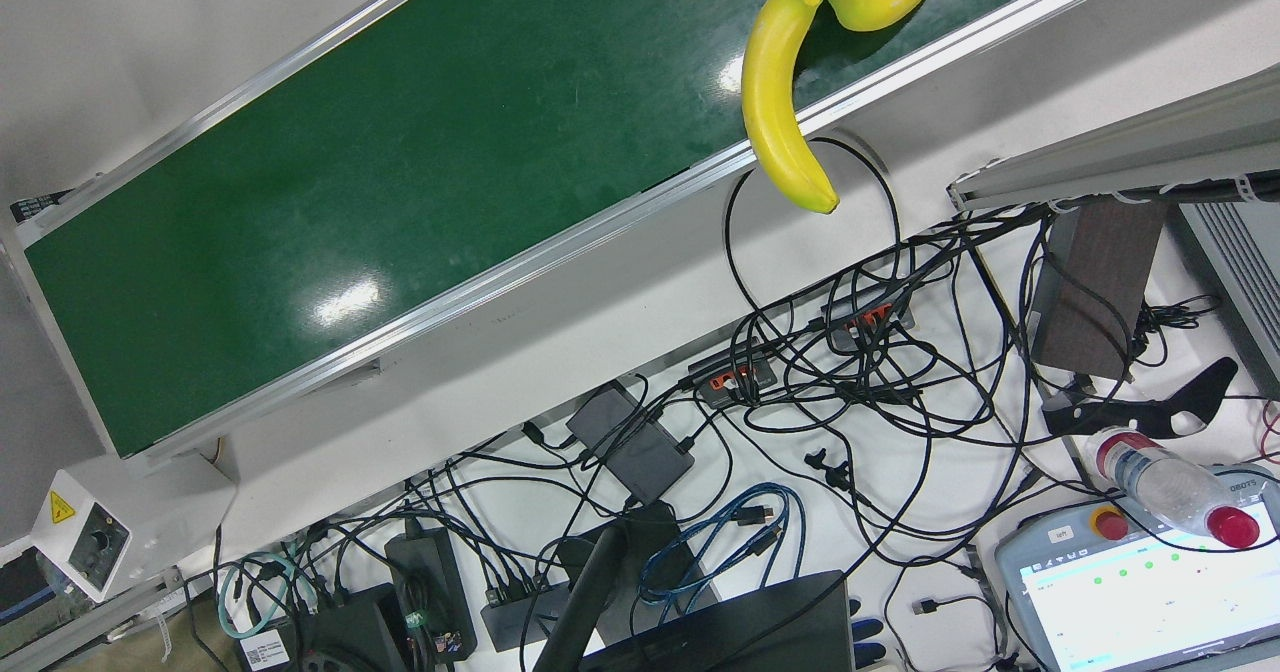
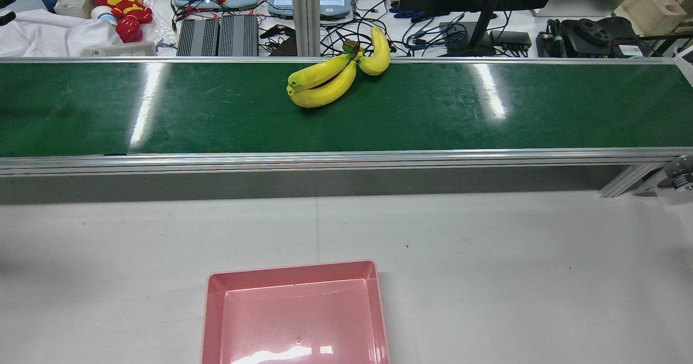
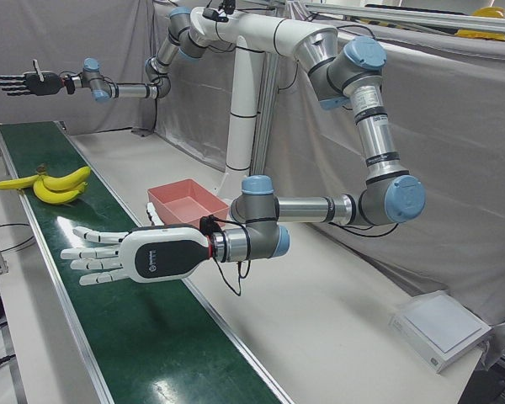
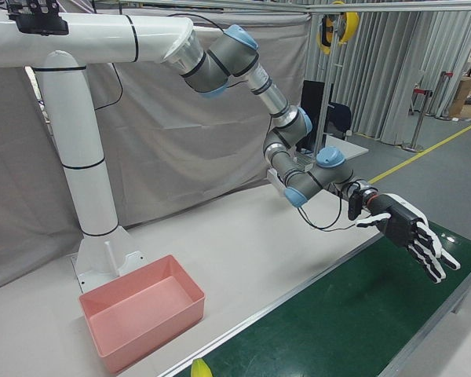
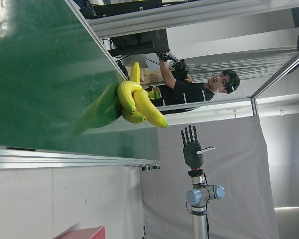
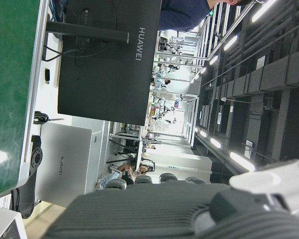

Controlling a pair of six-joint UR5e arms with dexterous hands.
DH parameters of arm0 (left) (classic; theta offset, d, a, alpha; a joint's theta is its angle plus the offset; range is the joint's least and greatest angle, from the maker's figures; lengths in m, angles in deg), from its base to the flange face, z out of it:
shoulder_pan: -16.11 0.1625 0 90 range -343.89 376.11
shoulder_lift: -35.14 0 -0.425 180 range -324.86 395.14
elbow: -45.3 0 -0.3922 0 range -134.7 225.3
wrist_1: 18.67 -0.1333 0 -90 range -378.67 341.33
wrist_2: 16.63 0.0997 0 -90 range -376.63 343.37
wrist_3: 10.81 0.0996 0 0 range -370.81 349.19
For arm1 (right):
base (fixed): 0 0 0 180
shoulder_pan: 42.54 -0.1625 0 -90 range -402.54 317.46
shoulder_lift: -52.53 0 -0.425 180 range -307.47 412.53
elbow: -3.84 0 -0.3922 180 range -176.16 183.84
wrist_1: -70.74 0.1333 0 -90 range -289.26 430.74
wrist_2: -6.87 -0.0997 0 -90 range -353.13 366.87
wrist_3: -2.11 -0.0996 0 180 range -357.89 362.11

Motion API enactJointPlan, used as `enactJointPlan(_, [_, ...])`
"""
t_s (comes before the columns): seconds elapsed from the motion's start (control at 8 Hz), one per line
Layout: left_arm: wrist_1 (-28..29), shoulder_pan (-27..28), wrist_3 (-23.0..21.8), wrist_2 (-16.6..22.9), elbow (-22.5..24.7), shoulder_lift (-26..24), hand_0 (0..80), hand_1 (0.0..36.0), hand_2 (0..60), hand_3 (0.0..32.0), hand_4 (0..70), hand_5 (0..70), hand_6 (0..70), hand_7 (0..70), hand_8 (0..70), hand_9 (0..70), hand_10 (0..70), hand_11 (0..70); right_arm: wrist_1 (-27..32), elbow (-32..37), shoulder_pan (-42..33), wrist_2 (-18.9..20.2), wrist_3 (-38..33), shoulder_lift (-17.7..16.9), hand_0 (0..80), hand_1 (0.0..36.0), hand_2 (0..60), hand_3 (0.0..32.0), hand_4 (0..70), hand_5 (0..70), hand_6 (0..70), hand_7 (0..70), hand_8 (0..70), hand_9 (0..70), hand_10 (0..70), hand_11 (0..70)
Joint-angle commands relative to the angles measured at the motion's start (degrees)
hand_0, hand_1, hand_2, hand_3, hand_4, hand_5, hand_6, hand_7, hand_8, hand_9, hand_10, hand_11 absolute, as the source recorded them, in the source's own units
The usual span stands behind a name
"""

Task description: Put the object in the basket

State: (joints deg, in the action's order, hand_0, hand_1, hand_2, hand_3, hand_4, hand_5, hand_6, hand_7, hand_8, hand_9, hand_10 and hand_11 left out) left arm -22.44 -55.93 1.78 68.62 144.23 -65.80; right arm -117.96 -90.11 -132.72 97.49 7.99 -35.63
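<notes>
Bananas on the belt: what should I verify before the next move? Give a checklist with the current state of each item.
1. Bananas free of both hands: ok.
2. Bunch fully on the green belt: not ok, one banana overhangs the operators'-side rail.
3. Left hand open and empty: ok.
4. Right hand open and empty: ok.
5. Pink basket empty: ok.
6. Belt stopped: cannot tell.

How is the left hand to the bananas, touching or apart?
Apart. The left-front view shows the left hand hovering over the green belt, with a long stretch of bare belt between its fingers and the bananas.
</notes>
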Motion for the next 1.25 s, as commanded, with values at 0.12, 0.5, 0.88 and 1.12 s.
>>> enactJointPlan(0.12, [-0.2, 0.1, 0.1, -0.1, 0.0, 0.1, 59.3, 17.8, 0.0, 7.0, 12.2, 19.9, 1.6, 7.3, 9.1, 10.7, 4.7, 9.1, 0.0, 0.0, 0.0, 0.0, 0.0, 0.0, 0.0, 0.0, 0.0, 0.0, 0.0, 0.0, 0.0, 0.0, 0.0, 0.0, 0.0, 0.0])
enactJointPlan(0.5, [-0.1, 0.1, 0.2, -0.1, -0.1, 0.2, 59.0, 18.0, 0.0, 7.0, 12.8, 19.1, 1.5, 7.3, 9.1, 10.9, 4.8, 9.2, 0.0, 0.0, 0.0, 0.0, 0.0, 0.0, 0.0, 0.0, 0.0, 0.0, 0.0, 0.0, 0.0, 0.0, 0.0, 0.0, 0.0, 0.0])
enactJointPlan(0.88, [-0.2, 0.1, 0.2, -0.1, -0.1, 0.2, 58.9, 17.9, 0.0, 6.8, 12.6, 20.0, 1.7, 7.4, 9.1, 11.0, 4.9, 9.4, 0.0, 0.0, -0.1, 0.0, 0.0, 0.0, 0.0, 0.0, 0.0, 0.0, 0.0, 0.0, 0.0, 0.0, 0.0, 0.0, 0.0, 0.0])
enactJointPlan(1.12, [-0.2, 0.1, 0.2, 0.0, -0.1, 0.2, 58.7, 17.7, 0.0, 7.0, 12.7, 19.5, 1.7, 7.4, 8.9, 10.9, 4.8, 9.2, 0.0, 0.0, -0.1, 0.0, 0.0, 0.0, 0.0, 0.0, 0.0, 0.0, 0.0, 0.0, 0.0, 0.0, 0.0, 0.0, 0.0, 0.0])
